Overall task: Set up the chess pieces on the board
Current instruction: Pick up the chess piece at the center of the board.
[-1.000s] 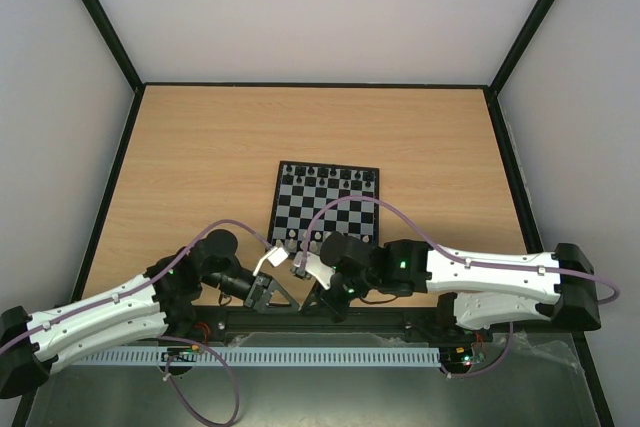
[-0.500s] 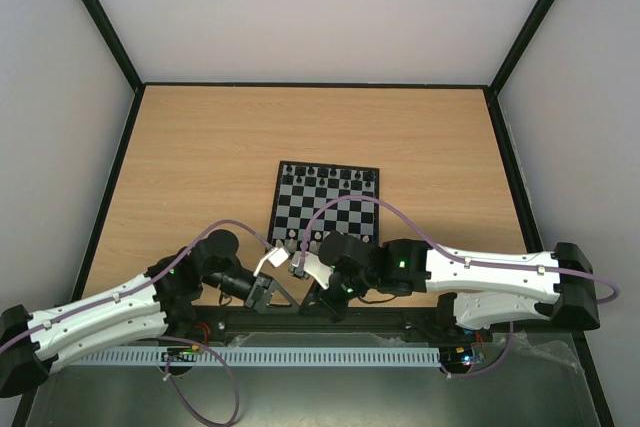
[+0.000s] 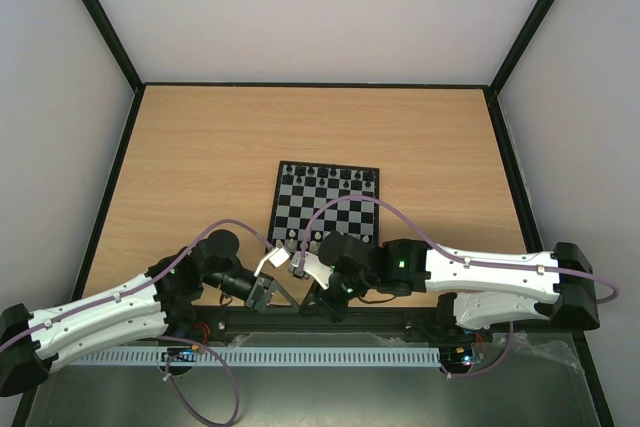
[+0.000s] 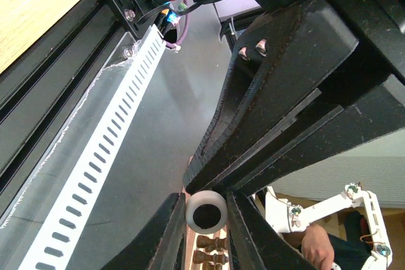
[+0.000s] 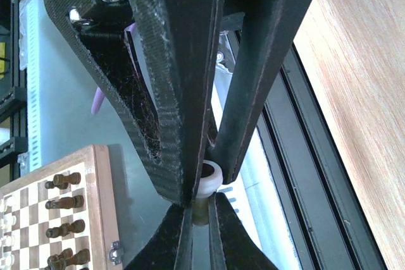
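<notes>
The board (image 3: 378,205) lies mid-table with black chess pieces (image 3: 328,176) along its far rows and a few white ones (image 3: 300,237) on its near edge. Both grippers meet below the table's near edge. In the left wrist view a white chess piece (image 4: 206,197) shows its round base with a dark underside, pinched between the fingers of my left gripper (image 4: 206,213). My right gripper (image 5: 200,213) is shut on the slim upper part of the same piece (image 5: 212,178), and the left fingers (image 5: 171,93) flank its base. The piece cannot be made out in the top view.
A wooden chessboard box (image 5: 95,213) with brown pieces (image 4: 212,248) lies on the grey floor under the grippers. A white slotted rail (image 4: 95,156) and the black table frame (image 3: 400,319) run along the near edge. A person's hand (image 4: 316,248) shows at the lower right.
The left jaws are still on the white piece's base. Both arms have barely moved, and the right grip is unchanged.
</notes>
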`<move>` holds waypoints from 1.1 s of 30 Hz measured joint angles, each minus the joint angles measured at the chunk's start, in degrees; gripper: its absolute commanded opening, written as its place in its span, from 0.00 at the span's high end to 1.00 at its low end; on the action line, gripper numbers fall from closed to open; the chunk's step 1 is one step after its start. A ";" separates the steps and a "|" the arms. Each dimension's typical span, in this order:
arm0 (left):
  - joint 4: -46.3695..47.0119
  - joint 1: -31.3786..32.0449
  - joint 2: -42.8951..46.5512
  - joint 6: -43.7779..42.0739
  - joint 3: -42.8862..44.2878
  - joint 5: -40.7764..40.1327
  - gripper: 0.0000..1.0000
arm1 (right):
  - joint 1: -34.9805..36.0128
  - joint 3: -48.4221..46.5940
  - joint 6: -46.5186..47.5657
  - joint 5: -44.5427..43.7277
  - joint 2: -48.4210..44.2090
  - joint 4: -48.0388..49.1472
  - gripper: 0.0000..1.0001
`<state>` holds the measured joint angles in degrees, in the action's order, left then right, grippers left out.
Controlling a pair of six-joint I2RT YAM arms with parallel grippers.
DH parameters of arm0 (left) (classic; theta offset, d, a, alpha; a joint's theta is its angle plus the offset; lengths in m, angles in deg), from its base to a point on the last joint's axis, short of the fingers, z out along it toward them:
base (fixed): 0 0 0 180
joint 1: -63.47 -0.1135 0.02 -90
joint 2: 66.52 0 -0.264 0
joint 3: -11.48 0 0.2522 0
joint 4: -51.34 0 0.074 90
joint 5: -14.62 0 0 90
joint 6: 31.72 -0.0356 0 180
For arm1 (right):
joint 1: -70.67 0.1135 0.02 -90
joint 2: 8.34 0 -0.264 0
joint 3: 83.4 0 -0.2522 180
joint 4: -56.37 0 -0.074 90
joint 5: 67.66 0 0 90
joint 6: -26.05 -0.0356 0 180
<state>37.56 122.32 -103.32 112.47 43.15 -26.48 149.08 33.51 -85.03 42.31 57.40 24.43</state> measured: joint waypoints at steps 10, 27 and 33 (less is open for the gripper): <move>0.13 0.00 -0.04 0.02 0.00 0.02 0.85 | 0.00 0.00 0.17 -0.15 0.02 -0.07 0.77; -1.68 -0.50 0.83 -0.72 0.24 -3.06 0.86 | 0.04 -0.11 -2.08 -6.95 -3.80 -0.42 0.32; -1.20 -3.67 1.90 -1.07 1.57 -4.20 0.86 | 0.04 0.68 -5.20 -11.82 -8.09 -0.31 0.17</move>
<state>36.36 118.65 -101.41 111.40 44.72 -30.68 149.12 34.19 -90.23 30.48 49.31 24.13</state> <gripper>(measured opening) 0.170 0.748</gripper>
